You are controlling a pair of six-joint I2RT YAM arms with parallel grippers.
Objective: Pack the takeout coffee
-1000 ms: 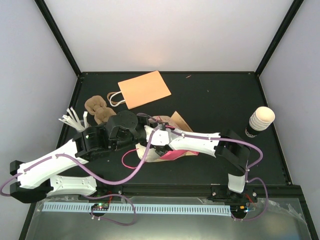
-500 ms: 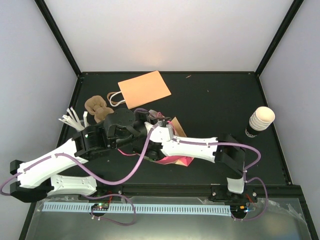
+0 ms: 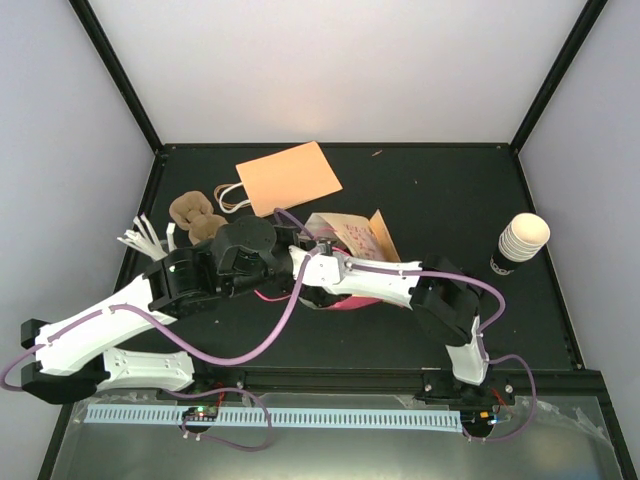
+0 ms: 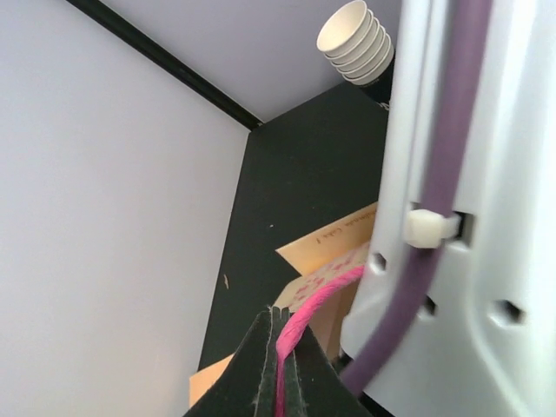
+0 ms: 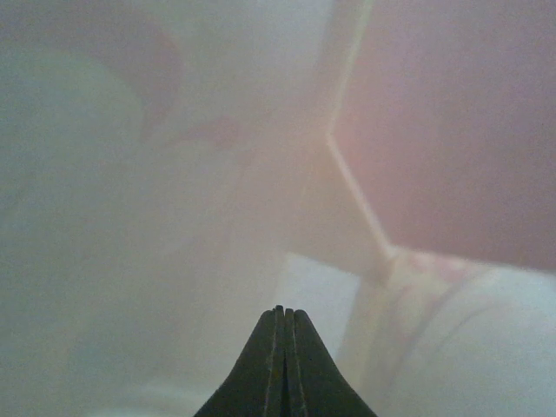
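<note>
A stack of cream paper cups with a dark base stands alone at the table's right edge; it also shows in the left wrist view. My left gripper (image 4: 280, 326) is shut on the pink handle (image 4: 317, 300) of a pink-printed paper bag (image 3: 355, 237) at the table's middle. My right gripper (image 5: 280, 313) is shut with nothing between its fingers; blurred pale bag walls surround it. In the top view, the crossed arms hide both sets of fingertips next to the bag.
A flat orange paper bag (image 3: 288, 178) lies at the back left. The brown pulp carrier (image 3: 197, 218) and a bundle of white sticks (image 3: 145, 240) lie at the left edge. Black frame posts stand at the back corners.
The pink-printed bag has risen from lying low under the arms and now stands further back and to the right. The right arm's elbow swung left. Both grippers stayed shut.
</note>
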